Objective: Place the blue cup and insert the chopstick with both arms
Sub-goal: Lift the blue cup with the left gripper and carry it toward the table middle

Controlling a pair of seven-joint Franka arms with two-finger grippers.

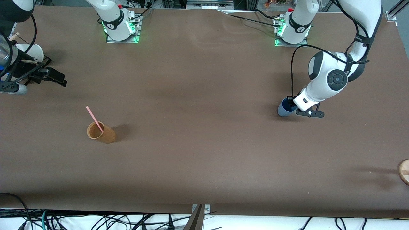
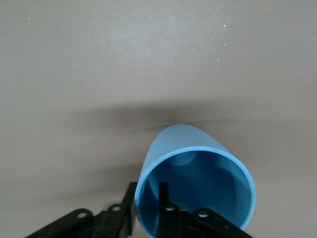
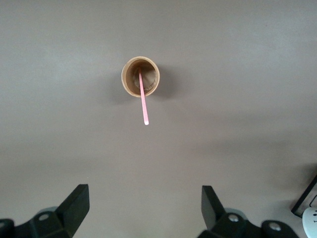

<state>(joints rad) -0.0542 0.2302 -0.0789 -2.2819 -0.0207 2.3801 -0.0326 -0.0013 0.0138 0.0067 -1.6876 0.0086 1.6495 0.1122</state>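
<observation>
**Visitor:** If you take the worktop [image 1: 204, 95] as a clock seen from the front camera, twelve at the robots' bases, where is the blue cup [image 1: 284, 108]?

**Technician:** About three o'clock, at the left arm's end, standing on the worktop with its mouth up. The left gripper [image 2: 148, 198] is down on it, closing on the wall at the rim. One finger [image 2: 163, 196] is inside the cup and the other is outside.

**Visitor:** And the chopstick [image 1: 94, 118]?

**Technician:** Around eight o'clock, toward the right arm's end. It is the pink stick standing in the brown cup [image 1: 102, 132], lower end inside, leaning so its free end points to roughly eleven o'clock above the rim. It is well apart from the blue cup.

**Visitor:** Is the right arm doing anything?

**Technician:** It waits. The right gripper [image 3: 143, 193] hangs in the air over the nine o'clock edge of the worktop, fingers spread wide and holding nothing. Its wrist camera looks down on the brown cup and the stick.

**Visitor:** Anything else out there?

**Technician:** A white paper cup [image 1: 32, 52] near ten o'clock, partly hidden by the right arm. A round wooden piece [image 1: 404, 171] is cut off by the edge at four o'clock.
</observation>
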